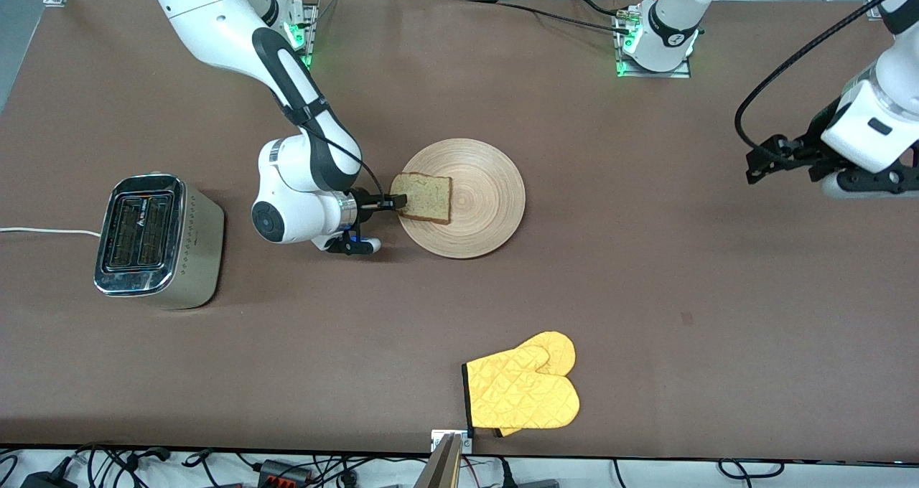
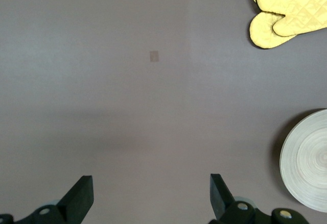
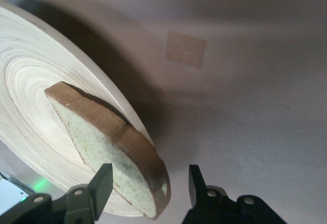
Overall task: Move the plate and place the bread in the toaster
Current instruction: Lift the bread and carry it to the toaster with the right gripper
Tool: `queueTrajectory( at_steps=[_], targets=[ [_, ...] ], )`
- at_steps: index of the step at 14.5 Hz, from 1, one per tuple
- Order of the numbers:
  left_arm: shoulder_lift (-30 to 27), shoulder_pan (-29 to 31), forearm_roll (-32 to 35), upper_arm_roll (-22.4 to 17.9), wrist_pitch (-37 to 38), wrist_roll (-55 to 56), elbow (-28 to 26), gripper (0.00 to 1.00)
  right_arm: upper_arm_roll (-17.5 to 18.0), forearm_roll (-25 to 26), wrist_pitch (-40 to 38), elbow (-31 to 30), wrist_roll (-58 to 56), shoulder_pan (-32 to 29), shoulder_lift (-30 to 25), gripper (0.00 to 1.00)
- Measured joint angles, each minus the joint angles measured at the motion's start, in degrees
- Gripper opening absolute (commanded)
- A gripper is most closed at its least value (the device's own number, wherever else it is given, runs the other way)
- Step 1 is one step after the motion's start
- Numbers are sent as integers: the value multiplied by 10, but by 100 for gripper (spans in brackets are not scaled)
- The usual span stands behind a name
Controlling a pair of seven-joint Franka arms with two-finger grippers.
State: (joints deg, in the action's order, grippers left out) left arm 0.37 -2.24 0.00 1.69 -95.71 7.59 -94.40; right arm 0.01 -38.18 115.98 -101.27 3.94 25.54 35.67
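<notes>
The plate [image 1: 477,222] is a large round disc of pale wood with ring grooves, lying flat on the tabletop. The bread [image 1: 425,197], a square light brown slice with a darker crust and a speckled crumb, sits on the plate at the rim toward the right arm's end of the table, one edge raised off the wood. The toaster [image 1: 154,240], a boxy body with a shiny chrome top and two slots facing up, stands upright well apart from the plate, toward the right arm's end.
</notes>
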Motion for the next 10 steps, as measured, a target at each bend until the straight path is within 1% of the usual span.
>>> queueTrajectory(
  at_steps=[1,4,5,10],
  targets=[
    [-12,-1,-1,-4,-4,0,-11,100,0,0,-1,0,0,2,0,50],
    [-23,-10,-2,-12,3,-4,-20,100,0,0,-5,0,0,2,0,8],
    [-23,-16,-2,-12,10,-4,-20,100,-1,0,-7,1,0,1,0,1],
    [-23,-22,-2,-14,16,-4,-18,100,-4,0,-19,17,-1,-1,-14,0]
  ],
)
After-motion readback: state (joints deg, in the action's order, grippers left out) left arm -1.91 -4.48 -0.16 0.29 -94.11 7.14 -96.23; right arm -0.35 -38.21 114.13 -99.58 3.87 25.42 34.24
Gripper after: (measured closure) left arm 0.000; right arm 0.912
